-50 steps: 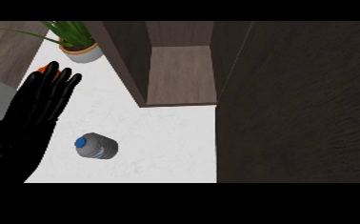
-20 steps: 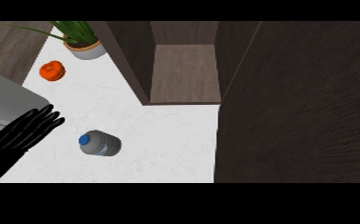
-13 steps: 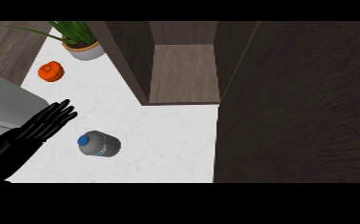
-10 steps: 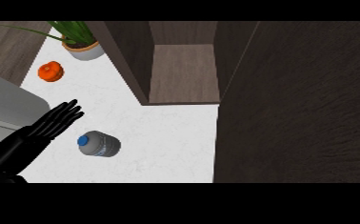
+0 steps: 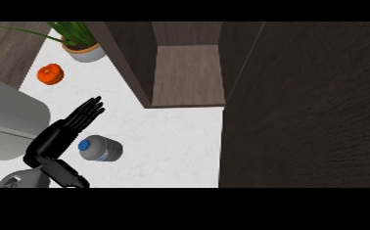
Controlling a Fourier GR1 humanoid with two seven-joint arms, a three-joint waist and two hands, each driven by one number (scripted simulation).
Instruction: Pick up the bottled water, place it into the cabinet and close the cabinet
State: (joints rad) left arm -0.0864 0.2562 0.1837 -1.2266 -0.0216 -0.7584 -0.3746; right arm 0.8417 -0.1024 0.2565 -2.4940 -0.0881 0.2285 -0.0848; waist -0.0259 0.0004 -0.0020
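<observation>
The bottled water (image 5: 100, 149), a clear bottle with a blue cap, stands on the white counter at the lower left of the head view. My left hand (image 5: 63, 132) is just left of it, fingers straight and pointing up and to the right, open and holding nothing, close beside the bottle. The cabinet (image 5: 186, 75) stands open at the top centre, its wooden shelf bare. Its dark door (image 5: 296, 106) swings out and fills the right side. My right hand does not show.
An orange fruit (image 5: 51, 74) lies at the upper left. A potted plant (image 5: 81, 45) stands behind it near the cabinet's left wall. A grey rounded object stands at the left.
My left hand has come up from the lower left and moved right, its straight fingers now reaching alongside the bottle. The bottle has not moved.
</observation>
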